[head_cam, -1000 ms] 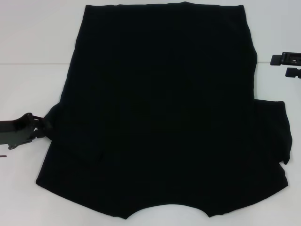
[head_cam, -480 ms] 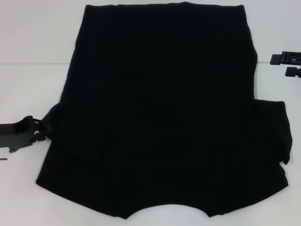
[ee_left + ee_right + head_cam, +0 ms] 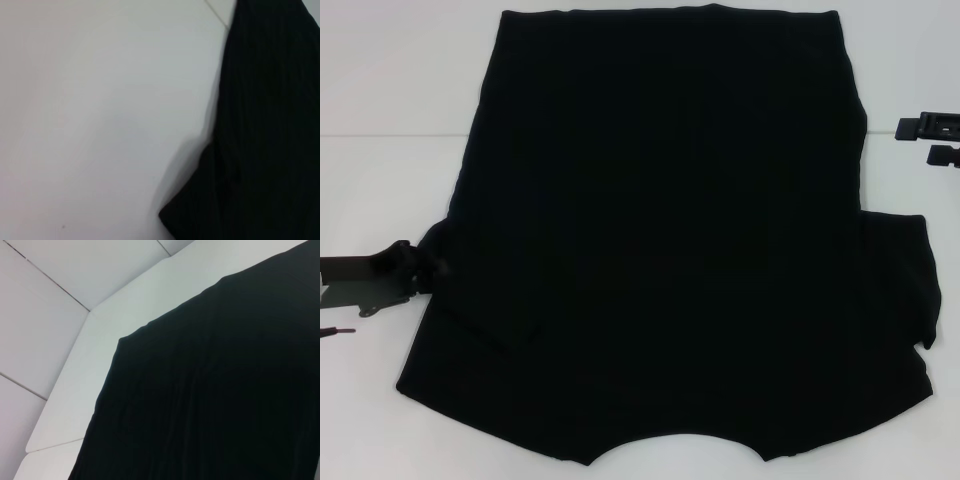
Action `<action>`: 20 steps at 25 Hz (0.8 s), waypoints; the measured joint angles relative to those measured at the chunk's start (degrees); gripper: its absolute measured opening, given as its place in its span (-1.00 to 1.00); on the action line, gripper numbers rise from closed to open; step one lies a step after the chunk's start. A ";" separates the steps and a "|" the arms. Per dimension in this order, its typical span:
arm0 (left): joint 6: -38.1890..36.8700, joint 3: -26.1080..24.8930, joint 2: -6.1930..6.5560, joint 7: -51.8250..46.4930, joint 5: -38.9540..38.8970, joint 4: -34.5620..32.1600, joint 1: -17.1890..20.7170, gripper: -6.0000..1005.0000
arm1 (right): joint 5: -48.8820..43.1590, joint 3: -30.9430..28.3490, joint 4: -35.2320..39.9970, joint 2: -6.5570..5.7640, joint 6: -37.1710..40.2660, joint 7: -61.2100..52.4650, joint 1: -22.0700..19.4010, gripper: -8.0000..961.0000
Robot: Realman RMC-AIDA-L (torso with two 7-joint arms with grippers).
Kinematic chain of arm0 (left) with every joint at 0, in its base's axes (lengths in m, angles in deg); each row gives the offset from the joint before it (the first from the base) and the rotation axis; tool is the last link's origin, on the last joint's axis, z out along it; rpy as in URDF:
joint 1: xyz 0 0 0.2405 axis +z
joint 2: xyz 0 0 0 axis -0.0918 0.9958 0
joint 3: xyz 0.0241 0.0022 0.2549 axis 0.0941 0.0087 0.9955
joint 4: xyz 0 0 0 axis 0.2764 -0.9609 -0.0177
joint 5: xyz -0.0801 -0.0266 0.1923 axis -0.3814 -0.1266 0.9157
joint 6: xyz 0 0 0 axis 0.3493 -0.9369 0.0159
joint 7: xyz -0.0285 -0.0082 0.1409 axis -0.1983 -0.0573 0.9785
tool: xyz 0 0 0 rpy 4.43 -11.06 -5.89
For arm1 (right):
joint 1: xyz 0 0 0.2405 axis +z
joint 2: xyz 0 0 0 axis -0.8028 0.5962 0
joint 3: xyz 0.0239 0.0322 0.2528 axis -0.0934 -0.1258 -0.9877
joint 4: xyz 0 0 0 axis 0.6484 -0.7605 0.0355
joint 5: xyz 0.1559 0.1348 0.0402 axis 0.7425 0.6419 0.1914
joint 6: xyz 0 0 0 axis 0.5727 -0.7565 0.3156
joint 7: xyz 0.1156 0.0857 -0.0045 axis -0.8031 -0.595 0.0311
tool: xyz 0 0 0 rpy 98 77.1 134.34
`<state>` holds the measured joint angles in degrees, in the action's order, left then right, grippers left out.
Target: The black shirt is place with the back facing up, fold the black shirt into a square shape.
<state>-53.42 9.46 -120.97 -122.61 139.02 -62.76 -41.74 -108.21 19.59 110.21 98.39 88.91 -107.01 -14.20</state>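
Now the shirt (image 3: 670, 240) lies spread flat across the middle of the white tabletop (image 3: 390, 100), hem at twelve o'clock, collar curve at six, nearest my body. At three o'clock a sleeve sticks out flat; at nine o'clock the sleeve looks already turned in over the body, its edge a faint ridge.

I judge this cloth soft, light and limp: it will sag from any single pinch and drag wrinkles behind it, so it wants taking at an edge or corner, thin layers pinched low against the tabletop, and carrying over slowly. The free sleeve at three o'clock, or the side edge beside it, looks like the sensible next hold.

My left claw (image 3: 420, 270) sits at nine o'clock, low on the tabletop, its tip touching the shirt's side edge by the folded sleeve; whether it is apart or clamped on cloth I cannot tell. My right claw (image 3: 932, 138) hangs at two o'clock, just off the shirt's edge, its two dark fingers apart, holding nothing.
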 joint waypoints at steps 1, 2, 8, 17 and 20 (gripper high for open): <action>0.01 0.08 0.01 0.03 0.03 0.01 -0.16 -0.39 | 0.00 0.00 0.00 0.00 0.00 0.01 -0.01 0.78; 0.02 0.36 0.03 0.18 0.10 0.01 -0.26 -0.40 | 0.00 0.00 -0.01 0.00 0.00 0.01 -0.05 0.78; 0.76 1.48 0.11 0.65 0.19 0.01 -0.35 -0.47 | 0.00 0.00 -0.04 0.00 0.00 -0.03 -0.16 0.78; 0.06 1.68 0.16 0.90 -0.04 -0.40 -0.55 -0.91 | 0.00 0.00 -0.04 0.00 0.01 -0.05 -0.18 0.78; -0.89 1.69 0.24 1.03 -0.35 -0.45 -1.46 -0.95 | 0.00 0.00 -0.04 0.00 -0.01 -0.06 -0.11 0.78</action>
<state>-54.32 11.15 -120.73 -121.58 138.67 -63.21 -43.20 -108.21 19.59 110.17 98.39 88.90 -107.06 -14.32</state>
